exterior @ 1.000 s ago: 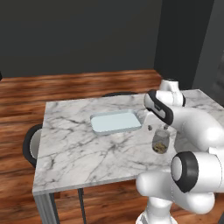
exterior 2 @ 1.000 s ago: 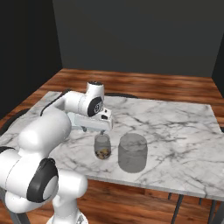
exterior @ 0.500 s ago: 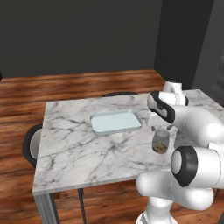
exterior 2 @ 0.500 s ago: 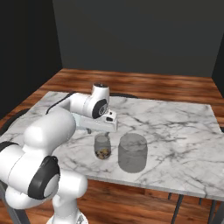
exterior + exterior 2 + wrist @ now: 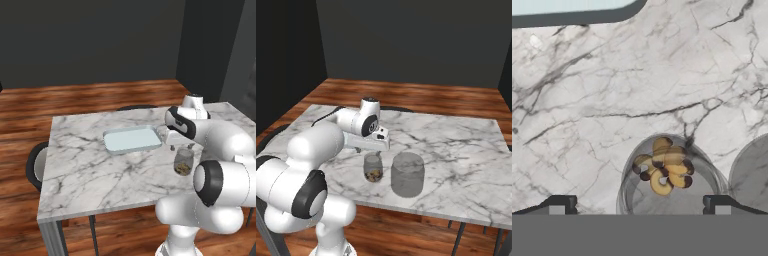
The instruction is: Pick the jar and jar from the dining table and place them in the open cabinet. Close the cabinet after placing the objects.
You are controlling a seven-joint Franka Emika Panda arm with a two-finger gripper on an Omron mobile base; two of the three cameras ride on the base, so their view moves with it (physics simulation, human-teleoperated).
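Left base view: marble worktop (image 5: 90, 165) mid-frame, pale tray (image 5: 132, 139) centre, small jar (image 5: 183, 161) right. Right base view: claw (image 5: 372, 152) over small jar (image 5: 373, 168), larger jar (image 5: 407, 174) just right. Hand view: fingertips (image 5: 560, 204) wide apart, straddling small jar (image 5: 664, 172) at bottom centre.

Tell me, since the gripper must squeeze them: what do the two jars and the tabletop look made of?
Small jar: clear glass or plastic, dark-tipped biscuits visible inside. Large jar: smoky translucent glass, the marble shows through. Dining table: white polished marble, grey veins; possibly imitation.
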